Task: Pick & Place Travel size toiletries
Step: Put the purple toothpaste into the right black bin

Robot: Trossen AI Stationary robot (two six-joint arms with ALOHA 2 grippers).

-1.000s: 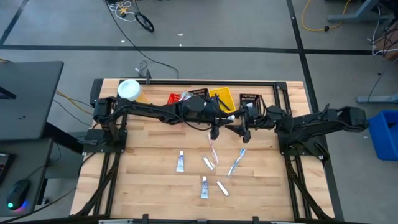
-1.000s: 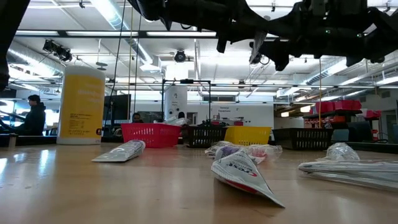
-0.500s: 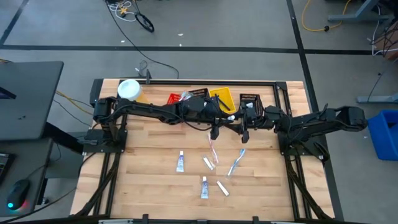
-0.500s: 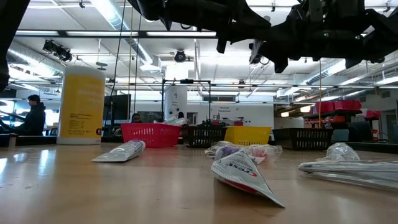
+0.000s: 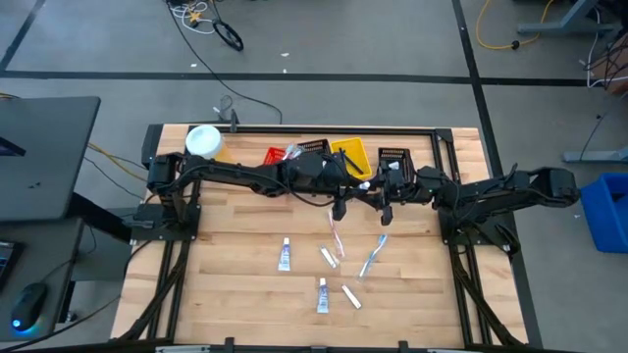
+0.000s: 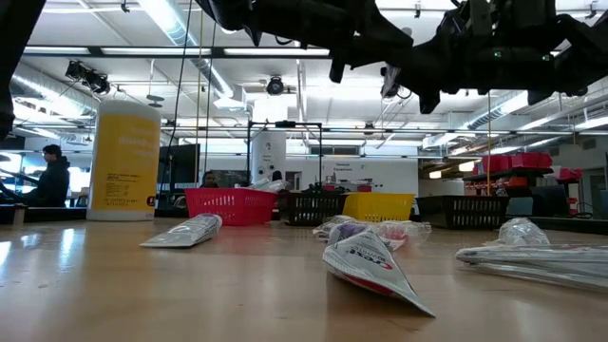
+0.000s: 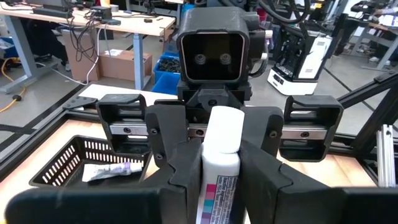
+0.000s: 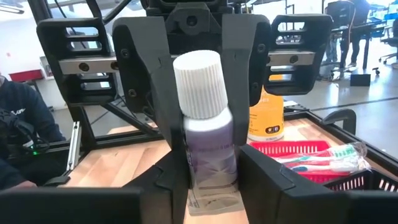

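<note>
A small white tube (image 5: 365,186) with a ribbed white cap (image 8: 198,84) hangs upright above the table's middle, between my two grippers, which face each other. My left gripper (image 5: 351,194) comes from the left and is shut on the tube. My right gripper (image 5: 379,194) comes from the right and is shut on it too. More travel size toiletries lie on the wood: two tubes (image 5: 285,254) (image 5: 322,295), two white packets (image 5: 329,257) (image 5: 351,296) and two toothbrushes (image 5: 337,235) (image 5: 373,255). My left gripper pinches the tube between its two fingers (image 8: 149,93) at the cap end, coming level from the table's left, across the tube. The tube is lifted clear and is upright. My right gripper pinches the tube's body (image 8: 211,155) near its flat crimped end (image 7: 224,127) between its two fingers (image 8: 261,177), coming level from the table's right, across the tube.
Along the far edge stand a red bin (image 5: 278,155), a black bin (image 5: 312,149), a yellow bin (image 5: 350,155) and another black bin (image 5: 392,157). A yellow canister with a white lid (image 5: 203,140) stands at the far left. A person (image 6: 47,176) sits beyond the table.
My right gripper has shut from wide open onto the tube that my left gripper holds. Neither arm nor the tube has shifted.
</note>
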